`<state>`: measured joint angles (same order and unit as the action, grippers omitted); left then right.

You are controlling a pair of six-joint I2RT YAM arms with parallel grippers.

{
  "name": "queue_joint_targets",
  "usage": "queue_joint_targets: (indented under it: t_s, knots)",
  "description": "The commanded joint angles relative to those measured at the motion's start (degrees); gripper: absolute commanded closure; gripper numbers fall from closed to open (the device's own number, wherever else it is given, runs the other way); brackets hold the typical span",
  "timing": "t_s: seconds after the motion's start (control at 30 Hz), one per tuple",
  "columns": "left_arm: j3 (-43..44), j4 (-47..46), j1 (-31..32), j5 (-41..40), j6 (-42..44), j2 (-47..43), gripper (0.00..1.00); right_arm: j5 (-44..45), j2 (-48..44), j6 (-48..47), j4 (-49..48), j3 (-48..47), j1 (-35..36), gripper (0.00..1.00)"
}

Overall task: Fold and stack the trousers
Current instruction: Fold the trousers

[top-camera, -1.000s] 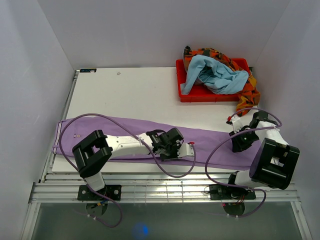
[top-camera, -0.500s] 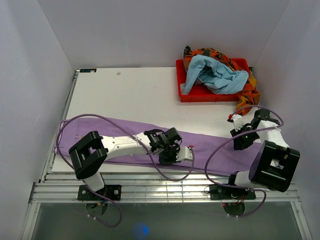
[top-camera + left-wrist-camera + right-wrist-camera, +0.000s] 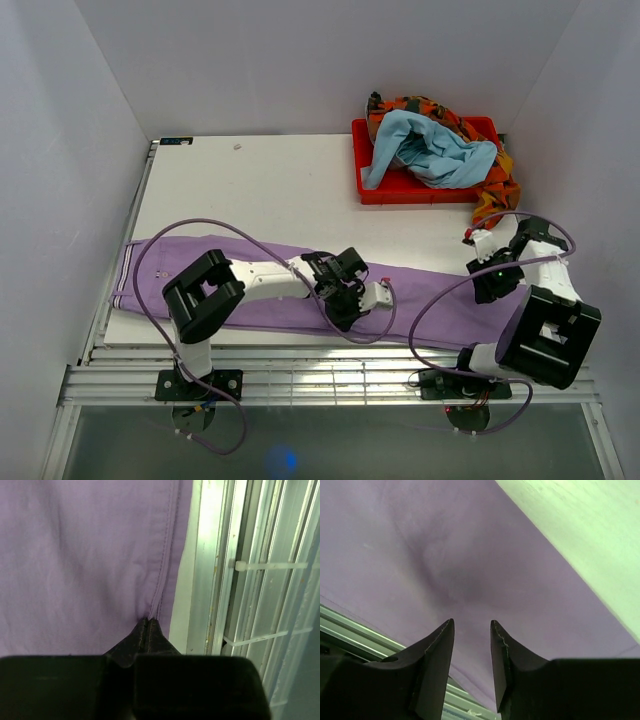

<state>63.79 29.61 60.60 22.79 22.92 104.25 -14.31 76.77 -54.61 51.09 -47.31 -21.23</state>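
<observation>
Over the last second I've swung the left arm's (image 3: 262,278) black elbow in from the left side of the white table (image 3: 260,190) towards its middle. The left gripper (image 3: 338,312) has dipped slightly nearer the front edge. The long lilac cloth trousers (image 3: 430,285) have followed the pull. Their striped waistband end (image 3: 125,272) has slid a little rightwards, away from the table's left edge. On the other side, the right gripper (image 3: 472,626) has parted its fingers and edged slightly to the right.

Top camera looks down from behind; wrist cameras sit close, apparently both over the trousers (image 3: 75,555)
</observation>
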Motion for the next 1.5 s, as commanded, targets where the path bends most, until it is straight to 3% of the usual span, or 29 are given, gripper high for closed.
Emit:
queue_joint_targets:
  t_s: [0.0,0.27,0.6,0.7,0.73,0.83,0.87,0.93,0.97,1.03,1.13,1.23,1.33,1.4,1.47]
  knots:
    - [0.01,-1.66,-3.37,-3.1,-2.08,7.62,1.0,1.74,0.74,-0.06,1.2,-4.71,-3.54,0.57]
    - [3.71,-0.86,-10.85,-4.59,-6.74,12.73,1.0,1.65,7.25,0.73,3.14,-14.91,-11.1,0.51]
    - [2.92,0.01,-11.12,3.74,-7.27,7.3,0.96,1.12,11.54,1.08,-0.19,-6.85,-11.64,0.53]
    - [1.26,3.16,-10.07,5.51,-4.74,3.6,0.84,2.79,14.97,1.61,-4.22,-4.56,-11.55,0.55]
    - [0.73,4.31,-9.89,6.12,-3.85,2.64,0.71,3.49,15.94,1.61,-5.38,-4.29,-11.46,0.55]
    - [-2.52,6.69,-10.15,7.01,-2.18,-3.24,0.53,5.86,19.81,1.61,-9.67,-4.11,-11.2,0.57]
    - [-3.14,6.95,-10.58,7.36,-2.35,-5.26,0.43,7.0,20.6,1.61,-10.74,-4.02,-10.94,0.57]
    - [-3.67,8.1,-13.3,9.55,-2.79,-11.41,0.36,8.41,22.01,1.61,-12.76,-4.28,-10.32,0.58]
    - [-3.32,8.36,-14.62,10.78,-3.31,-13.35,0.27,9.72,22.36,1.52,-14.77,-4.46,-9.45,0.58]
    - [-1.4,9.41,-19.62,12.28,-3.67,-18.08,0.23,10.96,22.89,1.44,-16.54,-5.16,-8.48,0.58]
    - [2.11,9.77,-27.45,9.92,-4.55,-20.66,0.11,14.03,23.95,1.44,-19.53,-8.14,-6.89,0.59]
    - [4.15,10.91,-36.4,5.53,-0.95,-19.61,0.09,16.76,24.04,0.38,-20.76,-12.27,-6.28,0.6]
    - [7.3,11.79,-48.09,7.88,2.57,-15.49,0.09,15.01,21.32,-1.02,-18.49,-15.44,-5.75,0.59]
    - [12.48,14.49,-55.37,10.16,6.06,-9.61,0.1,9.14,17.65,-1.9,-15.34,-17.19,-4.26,0.57]
    - [18.7,16.62,-58.47,13.15,8.89,-2.95,0.1,3.01,14.91,-1.82,-10.24,-18.16,-1.11,0.55]
